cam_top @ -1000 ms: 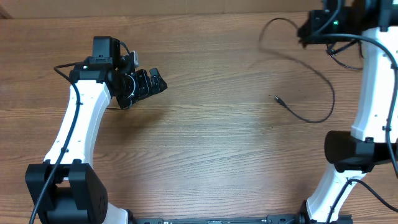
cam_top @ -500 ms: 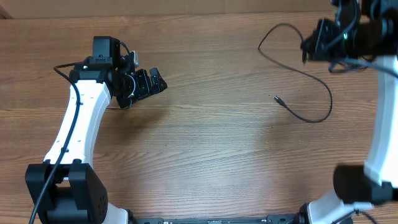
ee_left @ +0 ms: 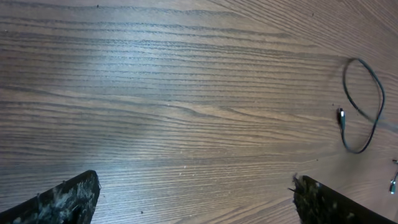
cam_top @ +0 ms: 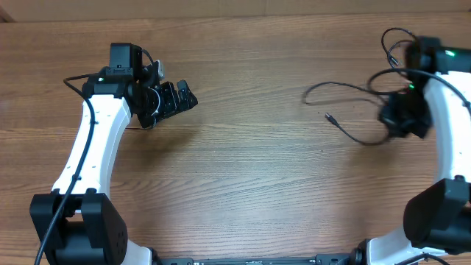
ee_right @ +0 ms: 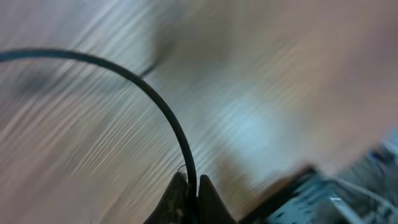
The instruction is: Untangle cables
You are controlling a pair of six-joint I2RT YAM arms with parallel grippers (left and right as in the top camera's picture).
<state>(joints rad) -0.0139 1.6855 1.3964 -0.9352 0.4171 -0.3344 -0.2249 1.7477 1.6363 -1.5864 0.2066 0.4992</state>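
A thin black cable [cam_top: 338,84] lies on the right side of the wooden table [cam_top: 250,169]. Its small plug end [cam_top: 328,116] rests on the wood left of my right gripper [cam_top: 398,118]. In the right wrist view, which is blurred, my right gripper [ee_right: 192,185] is shut on the cable [ee_right: 163,109], and the cord arcs up and off to the left. My left gripper [cam_top: 184,96] stands open far to the left with nothing in it. In the left wrist view my left gripper [ee_left: 196,200] is spread wide over bare wood, and the cable's loop [ee_left: 379,99] and plug [ee_left: 340,115] lie far to the right.
The right arm's white link [cam_top: 445,110] stands along the right edge and the left arm's link [cam_top: 92,147] along the left. A thicker black wire [cam_top: 395,34] loops at the right arm's top. Bare wood spans the middle.
My right gripper has swung from the far back right corner toward the near side, dragging the cable with it. The cable's tall loop is pulled flatter and lower. The left arm has stayed still.
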